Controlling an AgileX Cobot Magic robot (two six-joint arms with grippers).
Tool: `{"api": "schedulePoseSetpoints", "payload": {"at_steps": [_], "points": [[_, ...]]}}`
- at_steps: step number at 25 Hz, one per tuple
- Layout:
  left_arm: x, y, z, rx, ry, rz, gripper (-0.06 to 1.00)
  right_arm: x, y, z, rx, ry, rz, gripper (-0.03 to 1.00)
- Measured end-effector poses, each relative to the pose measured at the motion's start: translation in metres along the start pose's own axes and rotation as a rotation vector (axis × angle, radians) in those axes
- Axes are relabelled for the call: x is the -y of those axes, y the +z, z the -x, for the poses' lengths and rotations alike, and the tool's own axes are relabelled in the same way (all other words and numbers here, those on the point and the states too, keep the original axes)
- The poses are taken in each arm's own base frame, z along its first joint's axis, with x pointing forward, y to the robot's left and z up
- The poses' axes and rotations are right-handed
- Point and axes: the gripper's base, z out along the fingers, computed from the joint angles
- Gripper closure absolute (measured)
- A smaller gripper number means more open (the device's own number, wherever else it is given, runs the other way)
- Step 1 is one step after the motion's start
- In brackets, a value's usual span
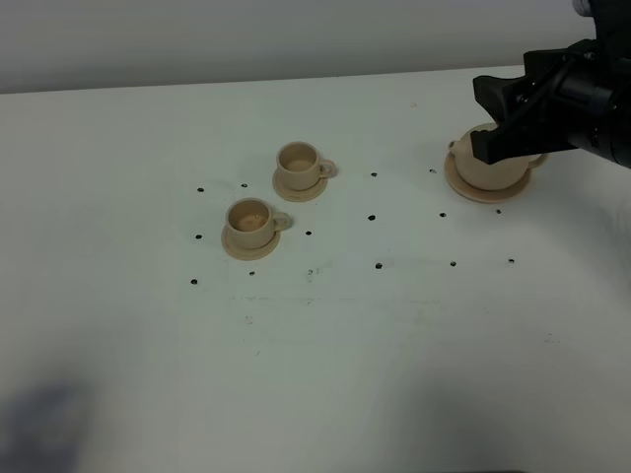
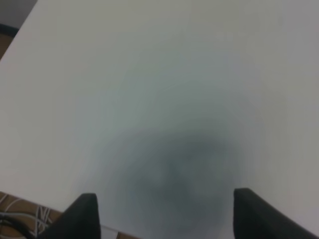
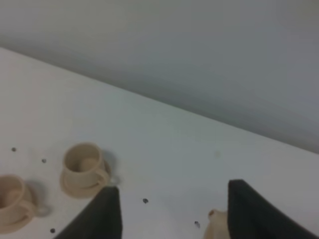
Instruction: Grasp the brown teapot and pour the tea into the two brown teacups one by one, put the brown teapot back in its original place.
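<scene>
Over the brown teapot (image 1: 493, 175) on its big saucer (image 1: 461, 187), right gripper (image 1: 490, 120) hangs wide open and empty, apparently staged for the grasp.

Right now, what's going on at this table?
The right pincer hangs open over the squat light-tan ceramic teapot, which sits on its wide round tan saucer disc at the right of the white table. The far tan ceramic teacup and the near tan ceramic teacup stand on their small saucers near the middle, with no pincer near them. The left pincer is open over bare tabletop.
</scene>
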Motion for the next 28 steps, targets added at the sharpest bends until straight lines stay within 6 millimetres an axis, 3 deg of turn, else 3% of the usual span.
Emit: {"api": "schedulePoseSetpoints", "payload": {"at_steps": [6, 12, 19, 28], "points": [[-0.008, -0.018, -0.012, 0.142, -0.036, -0.033, 0.35, 0.002, -0.002, 0.016, 0.049, 0.008, -0.009, 0.5], [-0.009, -0.02, -0.014, 0.157, -0.04, -0.037, 0.35, 0.01, 0.001, 0.024, 0.066, 0.036, -0.035, 0.51], [-0.009, -0.021, -0.015, 0.163, -0.038, -0.039, 0.35, 0.042, 0.022, 0.015, 0.003, 0.125, -0.046, 0.52], [-0.006, -0.021, -0.015, 0.165, 0.063, -0.067, 0.35, 0.054, 0.054, 0.019, -0.129, 0.109, 0.102, 0.52]]}}
